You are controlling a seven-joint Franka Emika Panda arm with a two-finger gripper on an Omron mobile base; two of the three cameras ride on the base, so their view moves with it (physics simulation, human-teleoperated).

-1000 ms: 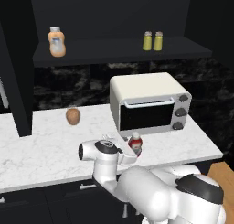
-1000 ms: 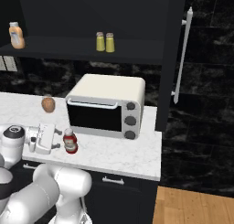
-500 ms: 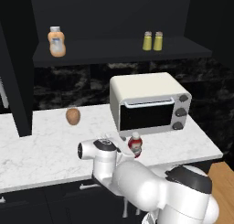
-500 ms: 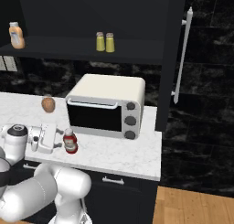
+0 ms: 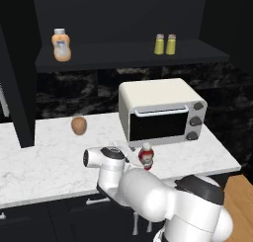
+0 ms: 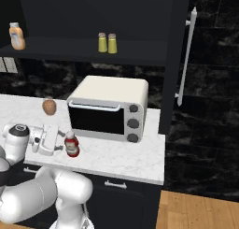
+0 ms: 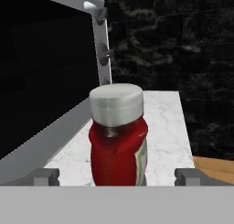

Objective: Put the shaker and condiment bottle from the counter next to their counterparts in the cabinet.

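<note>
Red condiment bottle, white-capped, standing upright on the white marble counter just in front of the toaster oven, near its left front corner. Gripper: jaws spread wide, both fingertips still short of the bottle, neither visibly touching it; nothing held. Change over the last second: slight. The hand has crept closer to the bottle in the right base view, while the bottle itself has not moved and the jaws have stayed wide. Judgement: the approach does not look finished, and the bottle is still ahead of the fingertips, so moving forward before closing on its body would be the next sensible move. Cabinet shelf above: two look-alike yellow-green shakers side by side at the right, which suggests the shaker half of the task is already done; orange squeeze bottle alone at the left, with free shelf beside it for the red one. Brown egg-shaped item on the counter to the left, well apart, no part of the job. Risk noted: the bottle is waisted and top-heavy with its broad cap, so an off-centre squeeze could tip it against the oven door.
</note>
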